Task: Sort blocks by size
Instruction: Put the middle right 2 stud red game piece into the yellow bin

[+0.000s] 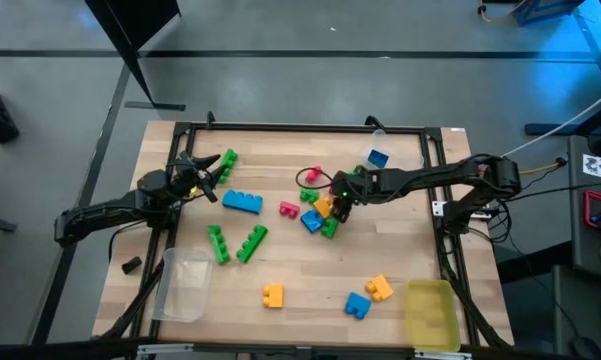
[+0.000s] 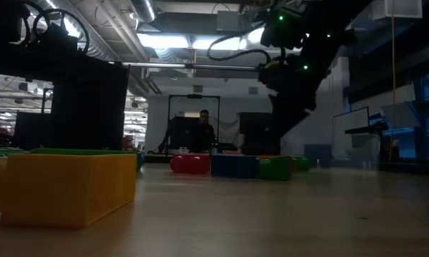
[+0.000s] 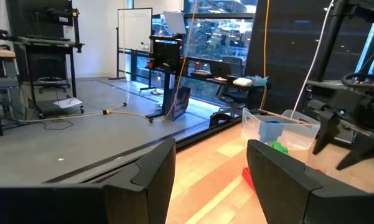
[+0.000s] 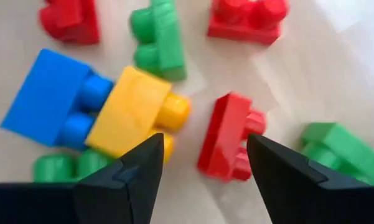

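The blocks lie scattered on the wooden table (image 1: 400,240). A cluster sits at mid-table: a blue block (image 4: 50,99), a yellow block (image 4: 137,109), a red block (image 4: 227,137) and green blocks (image 4: 158,40). My right gripper (image 4: 203,142) hangs open just above this cluster, pointing steeply down, with the red block lying on the table below the gap and nothing between the fingers. My left gripper (image 3: 211,149) waits open and level at the table's left side (image 1: 208,185). A long blue block (image 1: 242,202) and two long green blocks (image 1: 235,244) lie left of centre.
A clear tray (image 1: 185,283) stands near the front left, a yellow tray (image 1: 430,312) at the front right, and a clear tray (image 1: 380,155) holding a blue block at the far side. Yellow and blue blocks (image 1: 357,305) lie near the front edge.
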Controlling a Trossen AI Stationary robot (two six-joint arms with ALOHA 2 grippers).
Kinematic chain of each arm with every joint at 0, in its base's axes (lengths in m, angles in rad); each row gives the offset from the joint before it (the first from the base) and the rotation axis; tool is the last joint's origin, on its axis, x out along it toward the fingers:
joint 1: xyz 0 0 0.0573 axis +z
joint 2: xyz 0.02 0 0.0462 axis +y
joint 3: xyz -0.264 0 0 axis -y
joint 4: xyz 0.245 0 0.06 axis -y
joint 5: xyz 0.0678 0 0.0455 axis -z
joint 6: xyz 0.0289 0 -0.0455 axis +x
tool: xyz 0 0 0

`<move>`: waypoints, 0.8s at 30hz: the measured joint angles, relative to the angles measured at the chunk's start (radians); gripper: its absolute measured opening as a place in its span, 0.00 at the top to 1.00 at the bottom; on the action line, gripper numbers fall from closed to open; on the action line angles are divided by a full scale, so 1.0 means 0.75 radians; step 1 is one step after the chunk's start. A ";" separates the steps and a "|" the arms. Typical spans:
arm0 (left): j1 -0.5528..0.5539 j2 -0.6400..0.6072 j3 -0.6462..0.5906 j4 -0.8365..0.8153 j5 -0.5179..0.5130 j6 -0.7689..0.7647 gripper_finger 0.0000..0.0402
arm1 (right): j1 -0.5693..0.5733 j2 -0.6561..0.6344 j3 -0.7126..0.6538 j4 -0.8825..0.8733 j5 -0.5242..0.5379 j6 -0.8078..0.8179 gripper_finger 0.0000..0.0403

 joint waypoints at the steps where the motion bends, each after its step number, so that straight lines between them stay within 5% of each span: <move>1: 0.000 0.000 0.000 0.000 0.000 0.000 0.54 | -0.002 0.005 0.000 -0.001 0.024 -0.001 0.42; 18: 0.000 0.001 0.000 0.000 0.000 0.000 0.54 | -0.139 0.227 -0.001 0.005 -0.055 0.001 0.43; 24: 0.000 0.001 0.000 0.000 0.000 0.000 0.54 | -0.139 0.231 -0.001 0.007 -0.079 0.000 0.57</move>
